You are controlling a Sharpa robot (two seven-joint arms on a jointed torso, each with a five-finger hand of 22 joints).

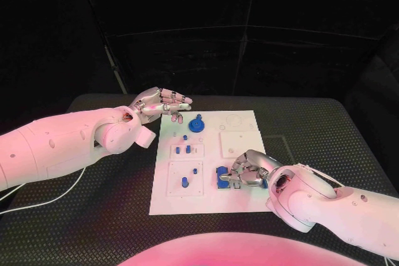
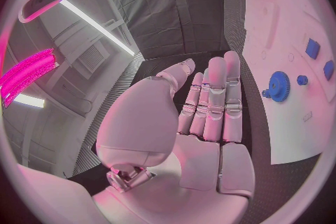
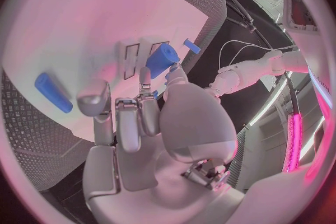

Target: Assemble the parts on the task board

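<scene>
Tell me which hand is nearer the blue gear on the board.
Left. The left hand hovers just beside the blue gear at the far end of the task board; the right hand works at the near end, well away from it.

Pink-tinted light, dark surroundings, fisheye-warped wrist views
</scene>
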